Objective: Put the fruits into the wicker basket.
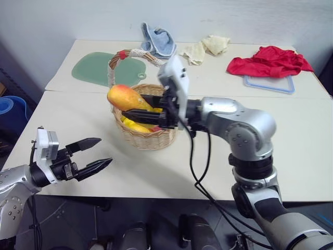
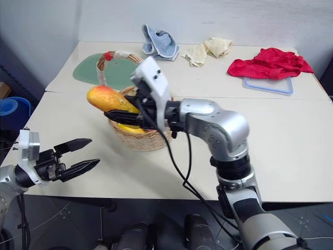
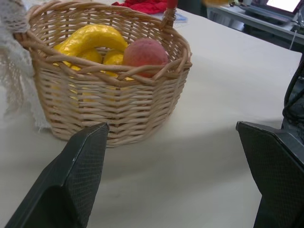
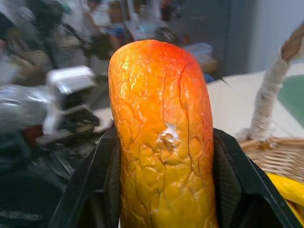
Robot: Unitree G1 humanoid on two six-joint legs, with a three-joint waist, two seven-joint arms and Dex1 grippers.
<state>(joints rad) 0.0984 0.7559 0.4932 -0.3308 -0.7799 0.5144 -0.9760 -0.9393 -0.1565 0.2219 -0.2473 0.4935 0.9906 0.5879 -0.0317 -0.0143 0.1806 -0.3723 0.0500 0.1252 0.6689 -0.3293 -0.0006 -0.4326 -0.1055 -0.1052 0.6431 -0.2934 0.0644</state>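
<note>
My right gripper [image 1: 134,105] is shut on the orange-yellow mango [image 1: 125,97], red at its tip, and holds it level just above the left rim of the wicker basket [image 1: 151,138]. In the right wrist view the mango [image 4: 161,133] sits between both black fingers. Inside the basket [image 3: 114,104] lie the pink-red peach [image 3: 145,51] and yellow bananas [image 3: 90,38]. The cloth-wrapped handle [image 1: 127,53] arches behind the mango. Near the table's front left edge, my left gripper [image 1: 105,151] stands open and empty, pointing toward the basket from a short way off.
A green mat [image 1: 93,67] lies behind the basket. At the back are a blue cloth [image 1: 158,39], a cream cloth [image 1: 205,48], and a red cloth [image 1: 270,61] on a light-blue board [image 1: 273,85]. Black cables hang from the right arm.
</note>
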